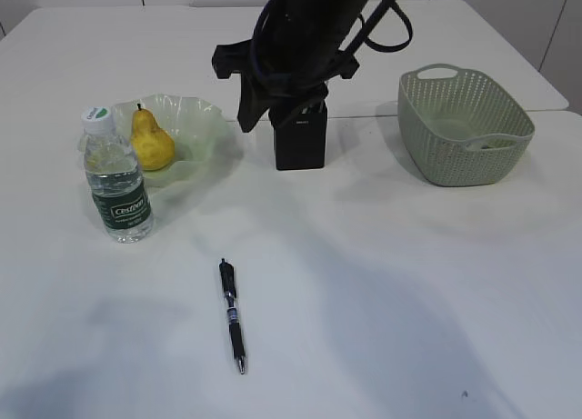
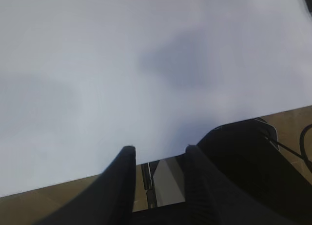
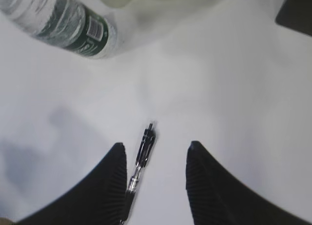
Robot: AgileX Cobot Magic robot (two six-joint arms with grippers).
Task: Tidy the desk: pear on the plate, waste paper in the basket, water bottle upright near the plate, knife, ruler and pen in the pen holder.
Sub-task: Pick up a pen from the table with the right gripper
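While the pear [image 1: 151,142] sits in the plate [image 1: 205,128] at ten o'clock on the worktop [image 1: 391,292], the water bottle [image 1: 116,178] stands upright just beside the plate. The pen holder [image 1: 301,137] stands at twelve o'clock, the basket [image 1: 464,124] at two. The pen [image 1: 233,314] lies on the worktop near six o'clock. The right pincer [image 3: 155,159] hangs partly open above the pen, holding nothing. The left pincer [image 2: 158,161] is partly open and empty over bare worktop.

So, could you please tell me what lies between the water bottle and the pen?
Nothing: in the exterior view, only bare white desk separates the water bottle from the pen.
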